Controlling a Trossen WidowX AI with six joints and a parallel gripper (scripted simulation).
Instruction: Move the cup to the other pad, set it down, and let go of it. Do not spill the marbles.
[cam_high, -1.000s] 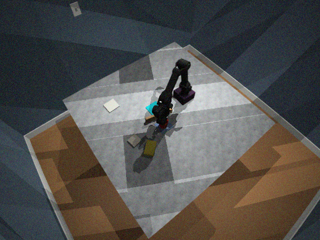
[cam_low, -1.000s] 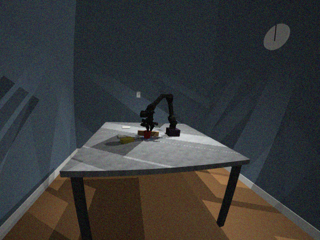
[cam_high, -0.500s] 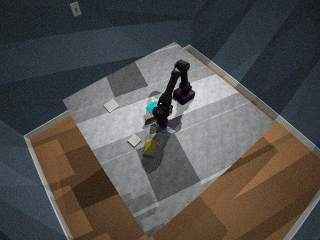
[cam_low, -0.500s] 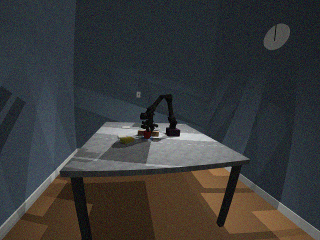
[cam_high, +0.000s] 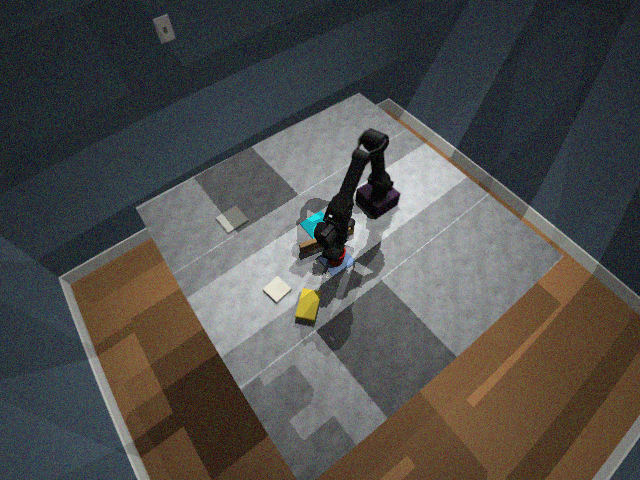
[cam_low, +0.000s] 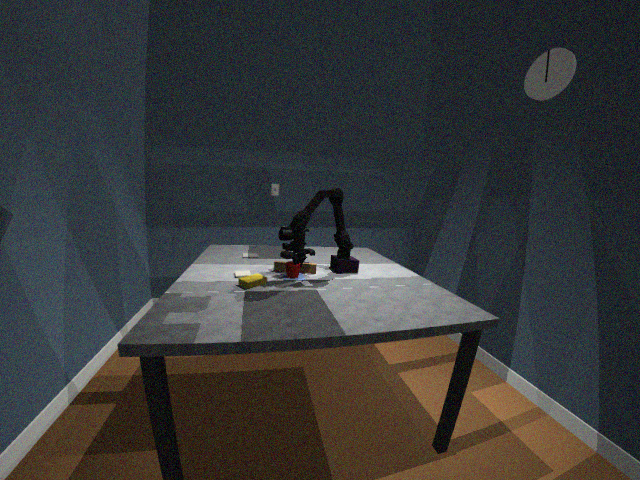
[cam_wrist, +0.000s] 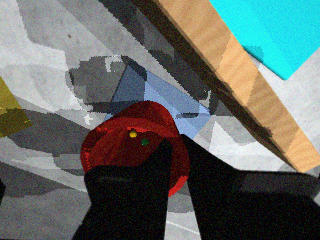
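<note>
The red cup (cam_high: 341, 256) (cam_low: 292, 270) (cam_wrist: 110, 150) is upright or nearly so at the blue pad (cam_high: 344, 266) (cam_wrist: 185, 107); whether it touches the pad is hidden. A yellow marble (cam_wrist: 133, 134) and a green marble (cam_wrist: 145, 142) lie inside it. My gripper (cam_wrist: 175, 138) points down and is shut on the cup's wall, one fingertip inside the rim and the other outside. The cyan pad (cam_high: 312, 223) (cam_wrist: 280, 30) lies beyond a wooden bar, with nothing seen on it.
The wooden bar (cam_high: 310, 248) (cam_low: 310, 268) (cam_wrist: 240, 75) stands between the two pads. A yellow block (cam_high: 308, 304) (cam_low: 252, 281) (cam_wrist: 10, 110) and a cream tile (cam_high: 277, 289) (cam_low: 241, 273) lie nearby. Another pale tile (cam_high: 231, 219) lies farther off.
</note>
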